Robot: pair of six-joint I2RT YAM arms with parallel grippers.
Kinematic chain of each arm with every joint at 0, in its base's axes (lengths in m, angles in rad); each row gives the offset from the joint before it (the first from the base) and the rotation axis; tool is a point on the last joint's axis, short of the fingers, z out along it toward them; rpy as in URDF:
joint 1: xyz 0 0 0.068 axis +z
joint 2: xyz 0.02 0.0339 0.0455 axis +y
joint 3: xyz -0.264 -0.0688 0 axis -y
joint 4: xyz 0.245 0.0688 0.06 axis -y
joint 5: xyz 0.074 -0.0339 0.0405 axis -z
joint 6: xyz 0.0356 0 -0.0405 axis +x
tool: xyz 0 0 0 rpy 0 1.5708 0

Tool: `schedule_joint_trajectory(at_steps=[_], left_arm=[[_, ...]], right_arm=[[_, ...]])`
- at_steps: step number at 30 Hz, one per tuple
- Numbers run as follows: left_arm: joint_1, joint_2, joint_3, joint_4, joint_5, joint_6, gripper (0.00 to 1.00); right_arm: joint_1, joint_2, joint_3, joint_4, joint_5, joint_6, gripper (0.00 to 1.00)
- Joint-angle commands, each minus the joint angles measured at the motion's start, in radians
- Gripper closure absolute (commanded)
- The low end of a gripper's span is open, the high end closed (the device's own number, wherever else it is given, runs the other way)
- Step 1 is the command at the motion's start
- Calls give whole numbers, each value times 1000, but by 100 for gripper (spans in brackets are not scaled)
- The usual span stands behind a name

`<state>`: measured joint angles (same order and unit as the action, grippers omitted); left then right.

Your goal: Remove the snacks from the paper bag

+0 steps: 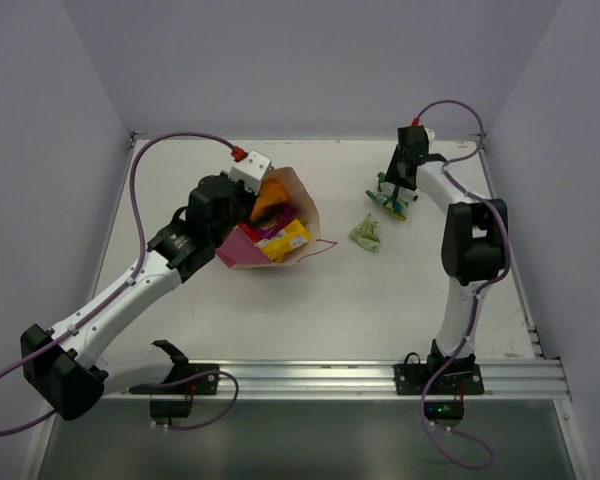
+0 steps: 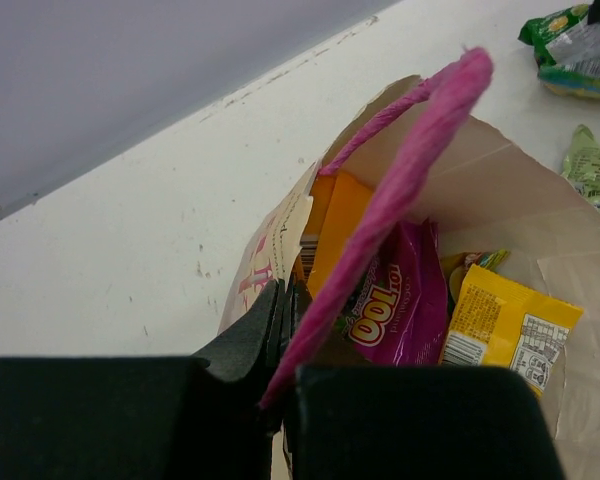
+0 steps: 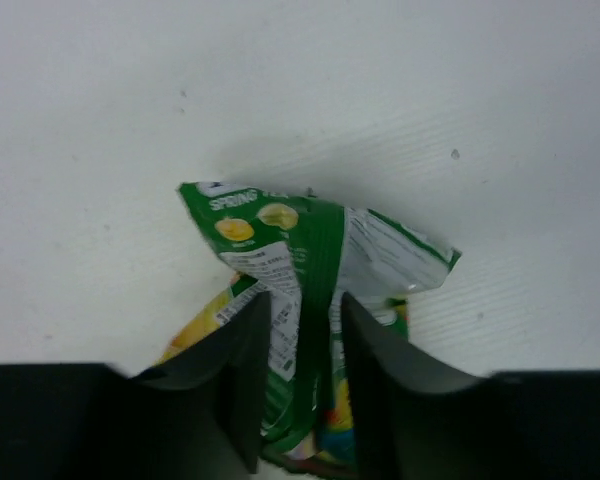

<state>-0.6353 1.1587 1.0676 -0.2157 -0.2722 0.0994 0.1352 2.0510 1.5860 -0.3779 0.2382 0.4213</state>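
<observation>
The paper bag point(image 1: 302, 196) stands upright near the middle of the worktop point(image 1: 330, 310), a little toward 11 o'clock as seen from above, with its mouth facing up. The left gripper point(image 1: 242, 196) has its jaws closed on the bag's rim together with the pink cord handle point(image 2: 420, 150). Inside lie an orange packet point(image 2: 335, 220), a purple packet point(image 2: 400, 300) and a yellow packet point(image 2: 500, 320), the yellow one nearest the mouth.

Out at 1 o'clock, the right gripper point(image 3: 305, 330) has its jaws partly apart on either side of a green packet point(image 3: 310, 240) resting on the worktop. Whether they press it cannot be told. A pale green packet point(image 1: 365, 234) lies loose between that one and the bag.

The packets look light, glossy and crinkly, so they are probably slippery on their flat faces. A crimped end seam or a raised fold seems the safest place to pinch. The bag is thin paper and would likely crease or slide without the hold on its rim.

The worktop has bare room from 3 to 5 o'clock for setting packets down. The side walls point(image 1: 80, 150) stand close at 3 and 9 o'clock.
</observation>
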Motion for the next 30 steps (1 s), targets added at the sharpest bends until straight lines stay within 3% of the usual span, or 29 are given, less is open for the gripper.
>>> schedule_joint_trajectory(at_steps=[1,5,10,15,22,25,30], left_arm=[[2,-31,-12,70,25,6,100],[2,-33,-12,70,28,14,100],[2,-33,-9,68,41,39,100],[2,-36,-1,65,47,54,100],[2,-33,-4,64,51,51,100],[2,-36,-5,62,48,40,100],[2,-30,5,45,22,17,100]], right_arm=[[-5,-61,109,-45,-34,4,52],[7,-219,-16,-39,-158,-4,29],[150,-543,-156,7,-287,-100,27],[427,-704,-227,14,-277,-194,28],[690,-643,-262,56,-252,-257,29],[725,-598,-273,85,-254,-251,28],[780,-517,-296,109,-251,-242,18]])
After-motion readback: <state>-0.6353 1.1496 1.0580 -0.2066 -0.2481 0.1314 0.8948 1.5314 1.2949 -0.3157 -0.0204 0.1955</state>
